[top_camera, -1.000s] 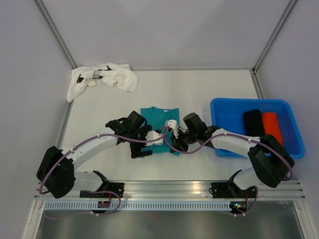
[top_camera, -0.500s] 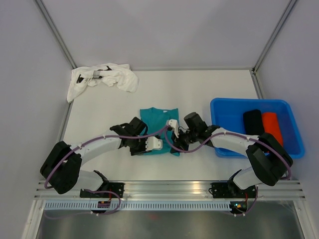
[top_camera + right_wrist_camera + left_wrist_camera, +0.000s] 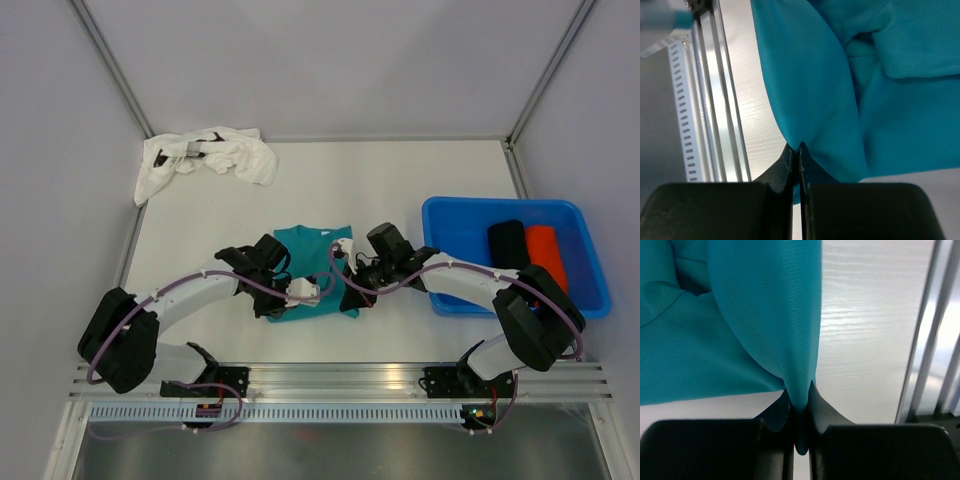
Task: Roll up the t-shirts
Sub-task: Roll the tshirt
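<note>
**Pinching the teal t-shirt [image 3: 306, 241] at its near edge with both pincers**

The teal t-shirt is lying in the middle of the white table [image 3: 400, 180], its collar end pointing away from my bases and its near edge gathered between my two arms. It is folded narrow, with a sleeve or a fold showing in both wrist views.

My left pincer [image 3: 300, 296] is gripping the left part of that near edge. In the left wrist view the two fingers [image 3: 820, 412] are pressing together with only a thin fold of teal cloth [image 3: 740, 340] between them, and the fabric is fanning out from the tips.

My right pincer [image 3: 349, 298] is doing the same on the right part of the edge. Its fingers [image 3: 782, 167] are meeting almost flush on a pleat of the cloth [image 3: 900, 110], which is spreading away above them.

The two pincers are sitting close together, side by side, above the strip of table nearest the aluminium rail [image 3: 340, 380].

A white t-shirt [image 3: 205, 158] is lying crumpled at the far left corner, well apart from the teal one. To the right, a blue bin [image 3: 450, 210] is holding a black roll [image 3: 508, 245] and an orange roll [image 3: 547, 255] side by side.
</note>
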Robot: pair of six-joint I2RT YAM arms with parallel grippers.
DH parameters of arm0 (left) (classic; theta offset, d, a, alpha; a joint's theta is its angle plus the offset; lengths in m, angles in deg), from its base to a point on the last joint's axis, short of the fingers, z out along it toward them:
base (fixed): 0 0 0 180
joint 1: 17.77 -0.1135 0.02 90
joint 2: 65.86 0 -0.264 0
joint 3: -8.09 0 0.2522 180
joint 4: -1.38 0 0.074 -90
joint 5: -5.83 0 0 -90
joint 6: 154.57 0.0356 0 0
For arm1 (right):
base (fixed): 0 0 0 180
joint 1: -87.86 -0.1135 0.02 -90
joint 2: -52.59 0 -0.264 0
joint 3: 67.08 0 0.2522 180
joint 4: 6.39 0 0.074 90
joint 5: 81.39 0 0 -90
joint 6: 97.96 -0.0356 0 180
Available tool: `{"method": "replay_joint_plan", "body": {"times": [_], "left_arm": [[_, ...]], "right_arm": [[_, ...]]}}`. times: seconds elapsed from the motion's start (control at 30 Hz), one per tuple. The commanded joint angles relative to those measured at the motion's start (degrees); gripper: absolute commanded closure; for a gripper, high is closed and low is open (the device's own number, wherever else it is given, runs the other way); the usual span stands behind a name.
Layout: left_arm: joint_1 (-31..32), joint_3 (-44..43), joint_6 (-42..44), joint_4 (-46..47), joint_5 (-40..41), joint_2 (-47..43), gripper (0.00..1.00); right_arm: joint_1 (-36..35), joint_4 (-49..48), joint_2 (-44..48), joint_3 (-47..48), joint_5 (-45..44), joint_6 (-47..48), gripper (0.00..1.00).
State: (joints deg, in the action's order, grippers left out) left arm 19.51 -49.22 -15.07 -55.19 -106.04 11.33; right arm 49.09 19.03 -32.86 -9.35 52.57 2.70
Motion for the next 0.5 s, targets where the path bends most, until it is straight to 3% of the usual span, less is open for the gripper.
{"method": "replay_joint_plan", "body": {"times": [0.0,0.17,0.27,0.3,0.33,0.4,0.47], "left_arm": [[0.0,-1.0,7.6,-12.4,-3.7,-2.7,0.87],[0.0,-1.0,11.5,-19.9,-10.3,-3.5,0.88],[-0.2,-1.4,13.1,-22.9,-13.7,-1.9,0.89],[-0.8,-1.8,13.7,-23.5,-14.2,-1.3,0.89],[-1.4,-2.1,15.1,-23.9,-15.2,-0.5,0.89],[-3.8,-3.8,16.4,-25.1,-16.1,3.0,0.90],[-6.1,-6.3,17.9,-26.4,-17.5,6.0,0.90]], "right_arm": [[0.2,-0.9,0.6,-1.9,4.5,-6.2,0.99],[-4.0,-3.3,0.7,-4.2,7.0,-10.5,0.99],[-4.5,-6.6,2.3,-5.8,8.1,-14.3,0.94],[-4.4,-6.1,2.9,-5.9,7.1,-13.9,0.89],[-4.1,-5.9,3.9,-5.6,4.0,-13.0,0.77],[-2.9,-5.8,3.6,-4.9,1.8,-11.7,0.64],[-2.5,-6.5,2.3,-3.0,1.3,-11.2,0.59]]}}
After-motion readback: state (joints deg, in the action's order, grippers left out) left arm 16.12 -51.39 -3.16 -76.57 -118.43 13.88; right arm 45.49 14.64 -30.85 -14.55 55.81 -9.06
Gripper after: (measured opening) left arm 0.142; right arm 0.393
